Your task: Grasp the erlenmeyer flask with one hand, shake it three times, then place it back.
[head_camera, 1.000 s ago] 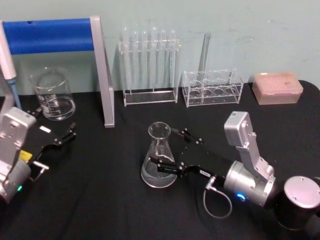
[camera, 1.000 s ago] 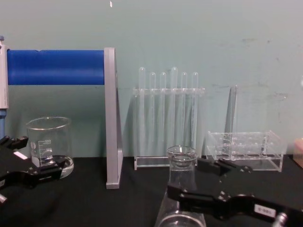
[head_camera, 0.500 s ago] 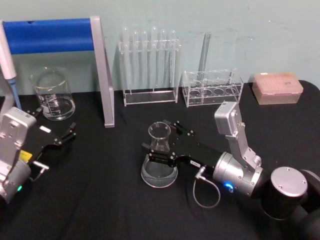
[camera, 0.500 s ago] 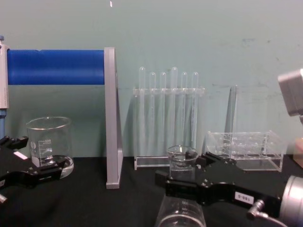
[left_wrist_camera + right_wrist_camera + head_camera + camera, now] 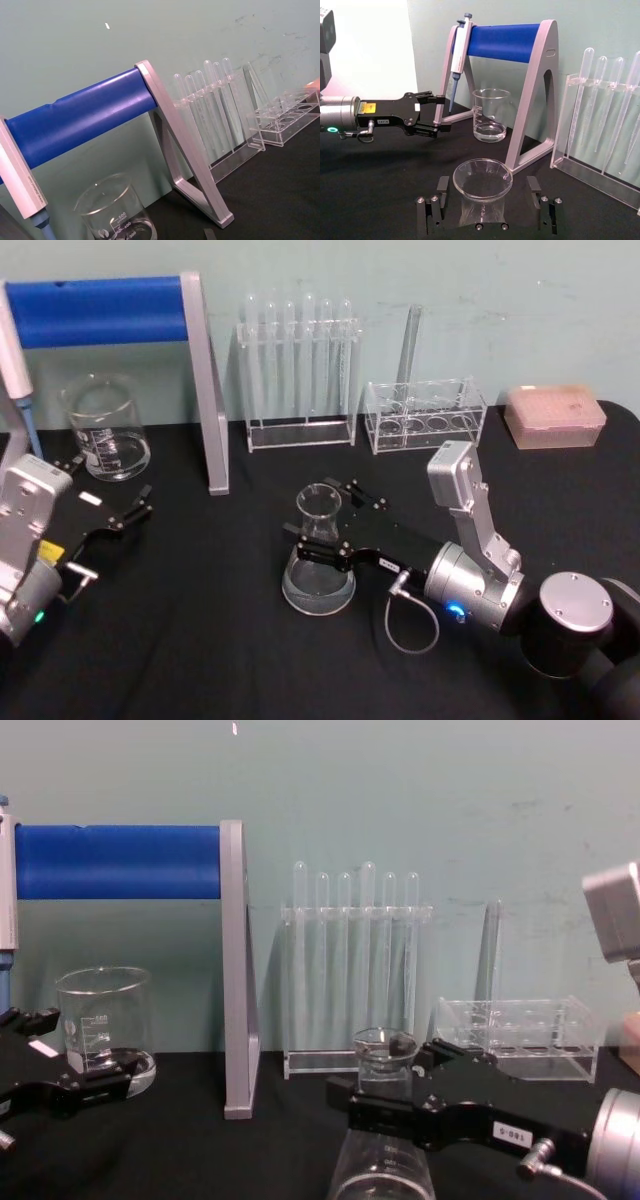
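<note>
Between right gripper (image 5: 317, 519) jaws, erlenmeyer flask (image 5: 318, 582)

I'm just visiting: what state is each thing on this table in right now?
erlenmeyer flask: upright on the black table, not lifted.
right tool: open, straddling the flask's neck.
beaker: upright, a little clear liquid inside.
left tool: open, empty, parked near the beaker.
test tubes: standing in their rack.
pipette: hanging on the blue stand.
</note>
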Robot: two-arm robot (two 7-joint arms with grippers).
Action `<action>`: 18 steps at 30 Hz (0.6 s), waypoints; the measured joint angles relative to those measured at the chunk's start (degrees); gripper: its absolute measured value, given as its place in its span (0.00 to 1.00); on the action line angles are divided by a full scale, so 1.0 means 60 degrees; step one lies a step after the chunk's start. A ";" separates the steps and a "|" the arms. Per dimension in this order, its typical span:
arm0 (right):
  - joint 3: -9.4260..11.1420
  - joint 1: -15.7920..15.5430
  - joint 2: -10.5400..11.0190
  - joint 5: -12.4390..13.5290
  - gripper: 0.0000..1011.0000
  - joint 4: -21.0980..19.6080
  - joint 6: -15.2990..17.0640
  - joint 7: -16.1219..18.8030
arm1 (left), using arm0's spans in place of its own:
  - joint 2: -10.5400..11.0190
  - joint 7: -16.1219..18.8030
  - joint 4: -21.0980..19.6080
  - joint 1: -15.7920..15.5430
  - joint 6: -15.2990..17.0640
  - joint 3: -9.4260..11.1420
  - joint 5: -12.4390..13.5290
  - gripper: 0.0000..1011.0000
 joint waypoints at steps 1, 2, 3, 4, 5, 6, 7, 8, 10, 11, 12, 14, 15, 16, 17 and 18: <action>0.0002 -0.0004 0.0003 0.0002 0.96 -0.0004 0.0000 0.0000 | 0.0000 0.0000 0.0000 0.0000 0.0000 0.0000 0.0000 0.99; 0.0002 -0.0004 0.0003 0.0002 0.95 -0.0004 0.0000 0.0000 | 0.0000 0.0000 0.0000 0.0000 0.0000 0.0000 0.0000 0.99; 0.0003 -0.0007 0.0005 0.0004 0.92 -0.0007 0.0000 0.0000 | 0.0000 0.0000 0.0000 0.0000 0.0000 0.0001 0.0000 0.99; 0.0004 -0.0008 0.0006 0.0005 0.89 -0.0009 0.0000 0.0000 | 0.0000 0.0000 0.0000 0.0000 0.0000 0.0001 0.0000 0.99; 0.0004 -0.0009 0.0008 0.0005 0.86 -0.0013 0.0000 0.0000 | 0.0000 0.0000 0.0000 0.0000 0.0001 0.0001 0.0001 0.99; 0.0004 -0.0009 0.0008 0.0007 0.86 -0.0015 0.0000 0.0001 | 0.0000 0.0000 0.0000 0.0000 0.0000 0.0000 0.0000 0.99; 0.0004 -0.0010 0.0009 0.0007 0.83 -0.0015 0.0000 0.0001 | 0.0000 0.0000 0.0000 0.0000 0.0000 0.0000 0.0000 0.99; 0.0004 -0.0010 0.0009 0.0007 0.82 -0.0016 0.0000 0.0001 | 0.0000 0.0000 0.0000 0.0000 0.0000 0.0001 0.0001 0.99; 0.0004 -0.0012 0.0011 0.0009 0.75 -0.0018 -0.0001 0.0001 | 0.0000 0.0000 0.0000 0.0000 -0.0001 0.0000 0.0000 0.99; 0.0004 -0.0013 0.0013 0.0010 0.73 -0.0019 0.0000 0.0000 | 0.0000 0.0000 0.0000 0.0000 0.0000 0.0000 0.0001 0.99; 0.0004 -0.0013 0.0013 0.0010 0.71 -0.0019 0.0000 0.0000 | 0.0000 0.0000 0.0000 0.0000 0.0000 0.0000 0.0001 0.99; 0.0004 -0.0015 0.0014 0.0013 0.63 -0.0021 0.0001 0.0001 | 0.0000 0.0000 0.0000 0.0000 0.0000 0.0000 0.0000 0.99; 0.0004 -0.0016 0.0014 0.0014 0.57 -0.0024 0.0001 0.0001 | 0.0000 0.0000 0.0000 0.0000 0.0000 0.0000 0.0001 0.99; 0.0003 -0.0017 0.0015 0.0015 0.56 -0.0025 0.0002 0.0002 | 0.0000 0.0000 0.0000 -0.0001 0.0000 0.0000 0.0000 0.99; 0.0004 -0.0017 0.0015 0.0016 0.53 -0.0026 0.0002 0.0002 | 0.0000 0.0000 0.0000 0.0000 0.0000 0.0001 0.0001 0.99; 0.0003 -0.0018 0.0016 0.0018 0.47 -0.0026 0.0003 0.0001 | 0.0000 0.0000 0.0000 0.0000 0.0000 0.0001 0.0001 0.99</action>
